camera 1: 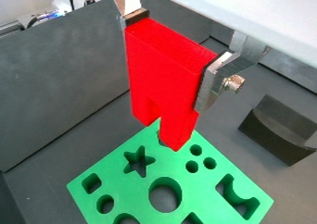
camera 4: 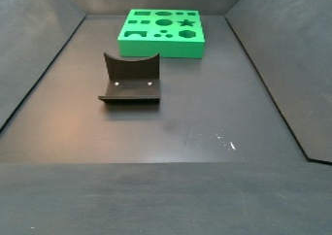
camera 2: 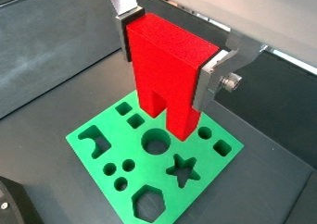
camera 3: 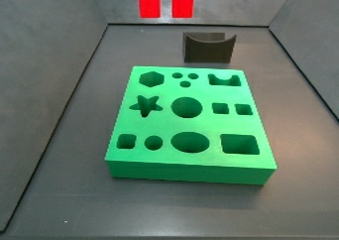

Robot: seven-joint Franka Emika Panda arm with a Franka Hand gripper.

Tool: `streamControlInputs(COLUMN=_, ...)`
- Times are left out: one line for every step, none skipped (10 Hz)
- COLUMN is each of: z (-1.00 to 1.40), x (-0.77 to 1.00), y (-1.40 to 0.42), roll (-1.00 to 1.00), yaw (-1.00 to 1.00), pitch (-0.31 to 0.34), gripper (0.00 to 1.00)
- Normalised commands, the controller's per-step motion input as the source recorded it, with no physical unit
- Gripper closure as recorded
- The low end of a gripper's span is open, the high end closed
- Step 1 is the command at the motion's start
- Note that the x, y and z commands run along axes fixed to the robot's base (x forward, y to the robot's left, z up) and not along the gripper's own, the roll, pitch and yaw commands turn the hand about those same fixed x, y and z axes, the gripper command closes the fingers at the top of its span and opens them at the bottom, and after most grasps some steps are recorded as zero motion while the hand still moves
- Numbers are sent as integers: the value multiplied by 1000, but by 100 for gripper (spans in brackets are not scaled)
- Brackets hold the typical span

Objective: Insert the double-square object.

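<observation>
My gripper [camera 1: 171,47] is shut on the double-square object [camera 1: 168,80], a bright red block whose two legs point down. Both wrist views show it, with the silver fingers [camera 2: 213,78] clamping its solid upper part from two sides [camera 2: 170,52]. The block [camera 2: 168,84] hangs above the green board [camera 2: 124,144] without touching it. The board has several shaped holes. In a side view only the two red legs [camera 3: 166,0] show at the top edge, above the floor beyond the board [camera 3: 212,125]. The gripper itself is out of both side views.
The dark fixture [camera 3: 208,46] stands on the floor next to the board and shows in a wrist view too [camera 1: 283,126]. In a side view it [camera 4: 130,79] stands in front of the board [camera 4: 162,49]. Dark grey walls enclose the floor.
</observation>
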Motion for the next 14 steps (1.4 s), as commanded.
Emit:
streamControlInputs(z=-614, x=1000, y=-166, roll=0, yaw=0, pitch=-49, gripper=100)
streamControlInputs(z=-577, x=1000, y=-186, roll=0, yaw=0, pitch=-44, gripper=100)
streamControlInputs(z=-546, x=1000, y=-217, roll=0, yaw=0, pitch=-44, gripper=100)
streamControlInputs(z=-529, x=1000, y=-234, roll=0, yaw=0, pitch=-43, gripper=100)
streamControlInputs(z=-529, x=1000, y=-243, roll=0, yaw=0, pitch=-36, gripper=100)
streamControlInputs(z=-526, x=1000, y=-249, roll=0, yaw=0, pitch=-34, gripper=100)
streamControlInputs(z=-526, x=1000, y=-254, roll=0, yaw=0, pitch=-26, gripper=100)
streamControlInputs(z=-531, x=1000, y=-257, roll=0, yaw=0, pitch=-16, gripper=100)
streamControlInputs(z=-497, x=1000, y=-94, roll=23, yaw=0, pitch=0, gripper=100)
streamControlInputs(z=-414, x=1000, y=0, roll=144, yaw=0, pitch=0, gripper=100)
streamControlInputs(z=-334, x=1000, y=0, roll=251, yaw=0, pitch=49, gripper=100)
streamControlInputs(z=-311, x=1000, y=0, roll=326, yaw=0, pitch=63, gripper=100)
streamControlInputs(z=-254, x=1000, y=-43, roll=330, yaw=-20, pitch=59, gripper=100)
streamControlInputs(z=-226, x=974, y=-43, roll=324, yaw=-69, pitch=67, gripper=100)
